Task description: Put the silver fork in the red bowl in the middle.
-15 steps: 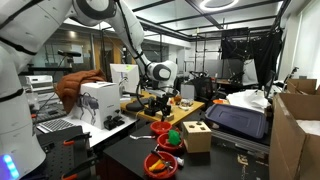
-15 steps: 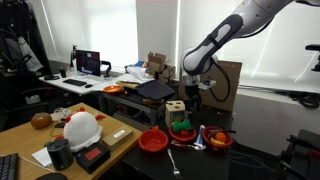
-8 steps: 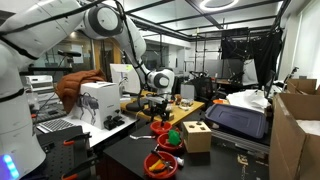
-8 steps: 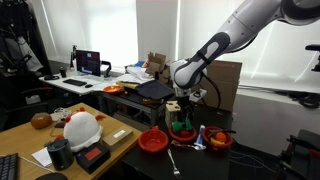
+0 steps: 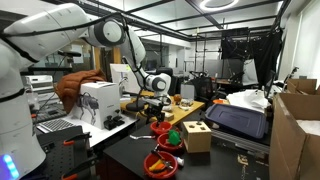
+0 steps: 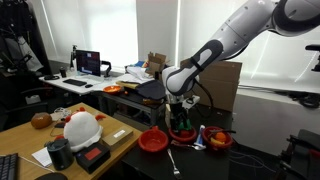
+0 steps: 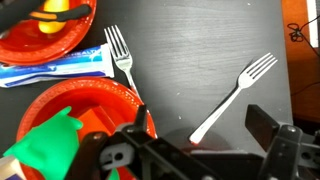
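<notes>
Pincer: jaws spread, holding nothing, hovering low over the dark bench.

Silver fork: lies flat and diagonal on the bench. Its handle end sits between the jaws, apart from both.

Middle red bowl: just beside the handle end, holding a green object.

Second fork: lies beside a blue-and-white packet and another red bowl.

In an exterior view the pincer hangs over the middle bowl.
</notes>
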Controlling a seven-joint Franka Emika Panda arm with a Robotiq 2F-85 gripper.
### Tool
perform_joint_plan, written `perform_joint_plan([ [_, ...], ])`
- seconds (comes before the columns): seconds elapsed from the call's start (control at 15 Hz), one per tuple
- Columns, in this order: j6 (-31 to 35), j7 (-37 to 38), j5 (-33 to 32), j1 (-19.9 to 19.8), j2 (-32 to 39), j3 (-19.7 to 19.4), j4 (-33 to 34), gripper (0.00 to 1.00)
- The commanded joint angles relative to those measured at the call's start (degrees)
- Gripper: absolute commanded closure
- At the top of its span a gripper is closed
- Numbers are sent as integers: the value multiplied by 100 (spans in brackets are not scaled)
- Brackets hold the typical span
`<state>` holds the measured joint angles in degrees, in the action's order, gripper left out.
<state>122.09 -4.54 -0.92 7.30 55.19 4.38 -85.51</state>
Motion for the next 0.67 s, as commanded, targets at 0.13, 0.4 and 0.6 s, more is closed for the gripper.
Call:
perform_joint_plan([
  [0.13, -230, 1006, 181, 283, 487, -25, 679, 0],
  [0.4, -193, 1790, 346, 403, 803, -81, 932, 0],
  [0.6, -190, 2119, 515, 376, 999, -71, 1081, 0],
])
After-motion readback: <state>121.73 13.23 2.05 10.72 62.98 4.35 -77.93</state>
